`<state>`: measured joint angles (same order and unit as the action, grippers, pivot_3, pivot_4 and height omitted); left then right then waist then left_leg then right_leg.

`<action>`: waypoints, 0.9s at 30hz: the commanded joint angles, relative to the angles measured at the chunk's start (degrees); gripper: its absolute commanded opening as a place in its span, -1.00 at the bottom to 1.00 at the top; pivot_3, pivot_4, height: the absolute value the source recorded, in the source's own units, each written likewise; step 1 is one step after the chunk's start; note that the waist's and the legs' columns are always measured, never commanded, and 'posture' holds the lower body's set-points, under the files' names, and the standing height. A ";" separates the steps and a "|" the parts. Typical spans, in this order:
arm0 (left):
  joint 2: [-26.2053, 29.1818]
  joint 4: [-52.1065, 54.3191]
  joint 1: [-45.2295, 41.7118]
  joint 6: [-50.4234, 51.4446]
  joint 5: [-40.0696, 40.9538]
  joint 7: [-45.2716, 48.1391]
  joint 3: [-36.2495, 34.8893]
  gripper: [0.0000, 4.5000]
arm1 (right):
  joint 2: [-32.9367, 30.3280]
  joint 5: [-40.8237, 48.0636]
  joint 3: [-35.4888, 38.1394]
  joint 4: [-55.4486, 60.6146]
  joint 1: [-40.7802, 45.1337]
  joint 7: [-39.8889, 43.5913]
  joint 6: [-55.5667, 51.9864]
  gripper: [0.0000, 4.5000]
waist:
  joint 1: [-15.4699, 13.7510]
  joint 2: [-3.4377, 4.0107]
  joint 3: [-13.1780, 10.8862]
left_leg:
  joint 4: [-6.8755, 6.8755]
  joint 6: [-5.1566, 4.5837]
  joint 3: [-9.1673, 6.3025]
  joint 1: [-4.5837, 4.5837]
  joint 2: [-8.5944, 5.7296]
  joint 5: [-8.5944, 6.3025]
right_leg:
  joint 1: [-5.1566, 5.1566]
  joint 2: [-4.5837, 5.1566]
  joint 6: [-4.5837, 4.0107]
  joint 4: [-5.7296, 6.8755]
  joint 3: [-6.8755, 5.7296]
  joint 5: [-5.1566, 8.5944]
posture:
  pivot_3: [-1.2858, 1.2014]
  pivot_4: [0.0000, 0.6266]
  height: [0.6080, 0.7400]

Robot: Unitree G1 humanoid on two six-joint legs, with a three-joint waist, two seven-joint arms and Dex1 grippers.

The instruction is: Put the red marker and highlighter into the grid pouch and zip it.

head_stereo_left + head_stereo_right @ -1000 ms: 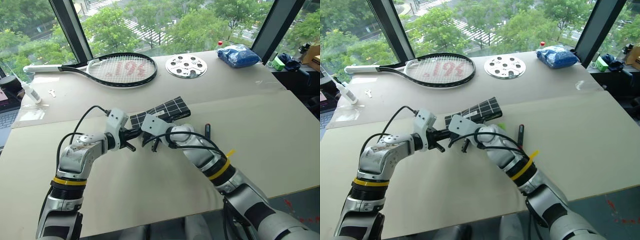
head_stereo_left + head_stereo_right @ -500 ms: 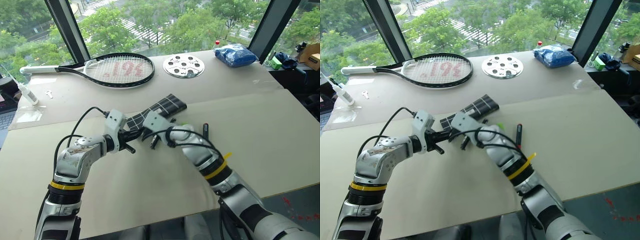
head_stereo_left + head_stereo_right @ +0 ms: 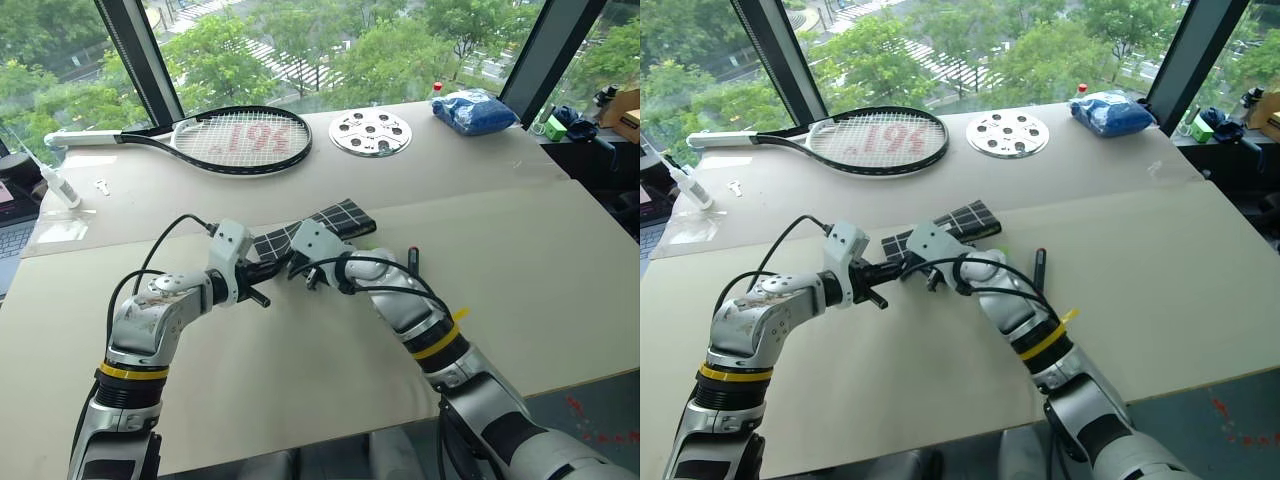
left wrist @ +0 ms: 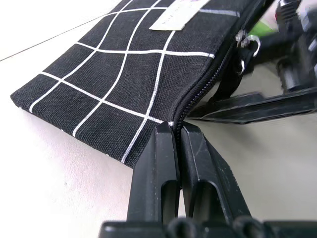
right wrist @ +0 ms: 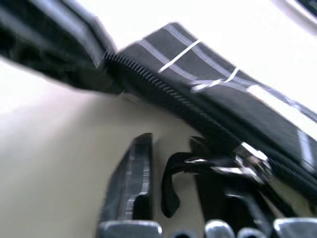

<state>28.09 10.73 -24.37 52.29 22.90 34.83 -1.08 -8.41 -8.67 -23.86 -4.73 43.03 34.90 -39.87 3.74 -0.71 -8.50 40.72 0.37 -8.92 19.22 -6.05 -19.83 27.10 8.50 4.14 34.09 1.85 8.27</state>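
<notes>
Grid pouch (image 3: pixel 318 227) lies flat on the pale table (image 3: pixel 520 270), its near corner lifted slightly where the left gripper (image 4: pixel 177 130) has its fingers pressed together on the fabric edge at the zipper's end. From its look the pouch is light, soft cloth that will fold and slide rather than hold shape, so that pinched corner is what gives the zipper something to pull against. The right gripper (image 5: pixel 171 148) sits just beside the pouch's zipper edge with its fingers apart, the black pull cord (image 5: pixel 171 186) and metal ring hanging between them but not visibly clamped. The cord looks the sensible place to take hold: thin and floppy, it probably needs a firm squeeze close to the slider. The red marker (image 3: pixel 413 258) lies on the table just beyond the pouch's far end, rigid and smooth and likely to roll, best pinched across its barrel. A spot of green (image 3: pixel 366 252) beside the pouch may be the highlighter, though too little shows to be sure.
</notes>
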 commanded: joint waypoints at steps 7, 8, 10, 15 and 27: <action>5.37 4.12 -1.24 -0.18 4.49 6.74 -1.50 -1.00 | -12.45 27.53 26.84 28.02 -4.32 13.99 -25.81 0.22 | -1.14 0.01 -0.01 | 0.01 -0.01 -0.01 0.07 -0.02 -0.01 | 0.01 0.00 0.00 -0.04 0.00 0.00 | 0.03 -0.52 1.00; 5.72 4.16 -1.55 0.20 5.06 6.93 -1.86 -1.00 | -14.51 28.46 28.25 28.89 -5.05 13.94 -26.63 0.22 | -1.32 0.00 -0.01 | 0.01 -0.03 -0.01 0.06 -0.02 -0.02 | -0.01 0.00 0.00 -0.04 0.00 0.00 | 0.03 -0.52 1.00; 6.71 4.05 -2.51 0.78 6.03 7.46 -2.39 -1.00 | -19.11 27.26 30.75 28.03 -7.03 11.71 -26.62 0.22 | -1.59 -0.01 -0.01 | 0.00 -0.03 0.04 0.02 -0.01 -0.02 | -0.03 -0.01 0.00 -0.03 -0.01 0.00 | 0.03 -0.52 1.00; 8.40 3.33 -3.88 1.14 6.82 8.20 -2.30 -1.00 | -26.91 22.72 32.67 25.53 -13.73 4.81 -24.24 0.22 | -2.09 -0.02 -0.02 | 0.02 -0.03 0.59 0.03 0.00 -0.02 | -0.06 -0.01 0.00 -0.03 0.02 -0.01 | 0.03 -0.52 1.00; 9.68 1.88 -3.72 -1.89 4.30 9.47 2.36 -1.00 | -21.38 17.03 29.96 25.54 -19.58 -11.24 -24.99 0.22 | -2.71 -0.04 -0.03 | 0.04 -0.04 1.08 -0.01 0.05 -0.01 | -0.06 -0.02 0.00 -0.08 0.34 -0.18 | 0.03 -0.52 1.00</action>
<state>36.80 11.77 -27.43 52.11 27.82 43.79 1.47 -30.12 8.53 3.73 18.75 22.34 25.78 -64.26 1.03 -0.75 -8.54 40.77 0.33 -7.83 19.21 -6.00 -19.84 27.04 8.47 4.15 34.00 2.19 8.10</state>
